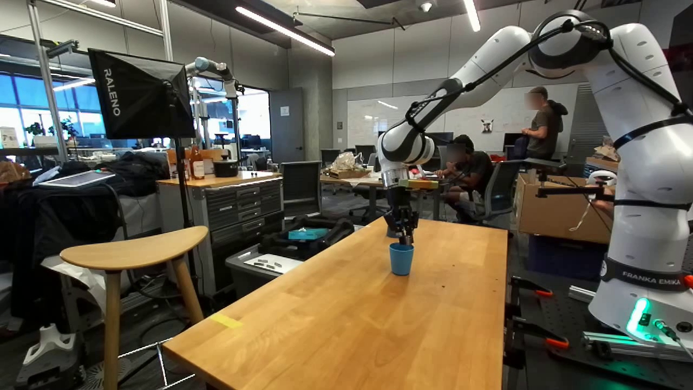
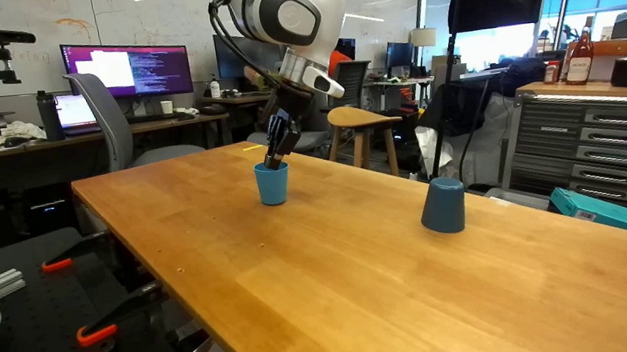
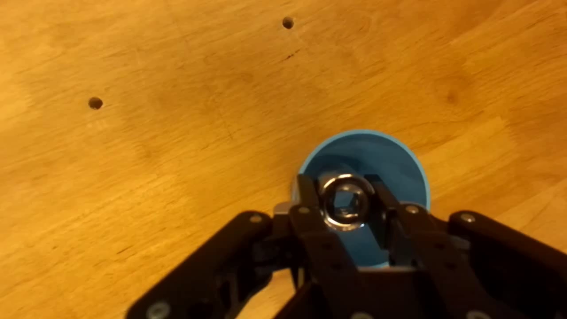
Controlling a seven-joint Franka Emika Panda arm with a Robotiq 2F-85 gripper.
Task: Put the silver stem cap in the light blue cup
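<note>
Silver stem cap (image 3: 346, 216) is gripped by its sides in the gripper (image 3: 341, 186), the jaws being held part-way apart by its width. It is positioned at the mouth of the light blue cup (image 2: 273, 187), left of the opening's centre in the wrist view, with more room towards the right-hand rim; how far down it sits cannot be told. The cup is stood upright, well inside the edges of the wooden table (image 2: 334, 293), with open wood all round. In an exterior view a darker blue cup (image 2: 444, 205), wide end down, is seen well apart, near the right edge.
</note>
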